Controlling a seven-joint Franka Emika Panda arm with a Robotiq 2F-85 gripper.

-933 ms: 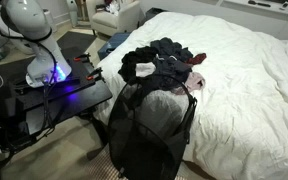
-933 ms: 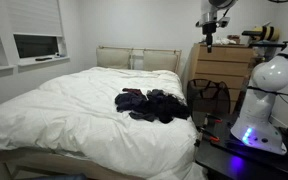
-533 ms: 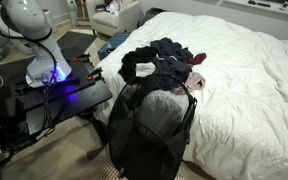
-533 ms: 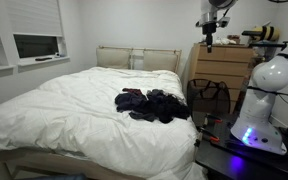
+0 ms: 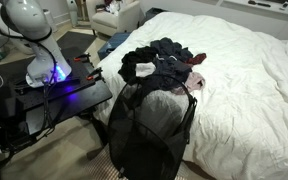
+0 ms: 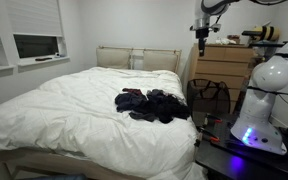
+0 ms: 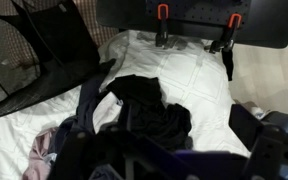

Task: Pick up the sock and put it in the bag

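Nothing is yet accomplished: the sock (not told apart) is judged to lie in the dark clothes pile (image 5: pixel 162 58) on the bed (image 5: pixel 249 90), beside the mesh bag (image 5: pixel 149 125). The gripper (image 7: pixel 194 48) is held high above, spread and empty.

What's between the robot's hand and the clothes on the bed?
Nothing, just air. In an exterior view the hand hangs high up, well apart from the clothes lying on the bed.
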